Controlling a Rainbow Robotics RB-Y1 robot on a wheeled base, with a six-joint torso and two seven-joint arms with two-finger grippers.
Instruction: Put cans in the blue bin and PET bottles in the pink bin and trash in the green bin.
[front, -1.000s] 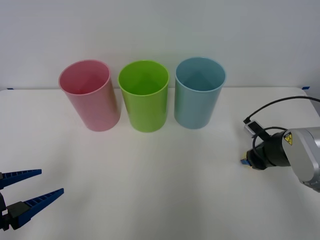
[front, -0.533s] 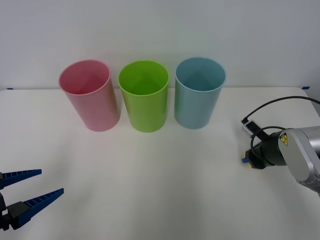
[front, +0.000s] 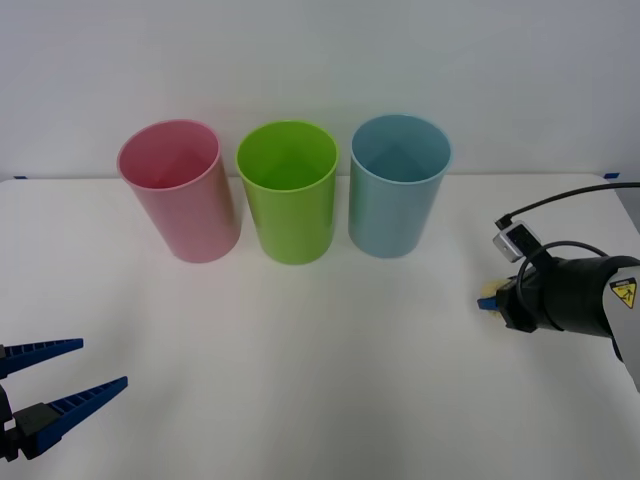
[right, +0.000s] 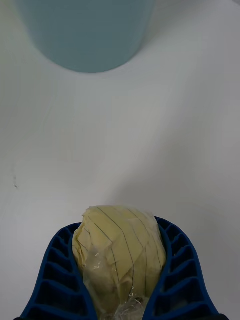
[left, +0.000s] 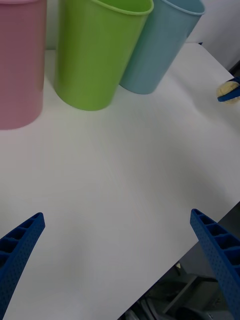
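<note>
white table (front: 320, 360) under a plain pale wall, with three tall cups standing in a row at the back: the pink bin (front: 180, 190) toward the robot's left, the green bin (front: 290, 192) in the middle, the blue bin (front: 398, 185) toward the right, each just beside its neighbour.

the right gripper (right: 120, 280) sits low over the table on the right side, well apart from the bins, with the blue bin the nearest of them. its two ribbed blue fingers (right: 57, 275) are closed around the trash (right: 119, 255), a pale yellow crumpled ball with thin dark lines and a bit of clear film at its lower end. the ball fills the gap between the fingers and bulges out past their tips.

it looks light and soft, likely to squash rather than slip, so a grip across its widest part, as now, should hold; the film may be slick.

the left gripper (front: 50, 395) waits near the front left corner of the table, fingers spread wide apart and holding nothing.

the trash belongs in the green bin, which is two cups over from the right arm.
</note>
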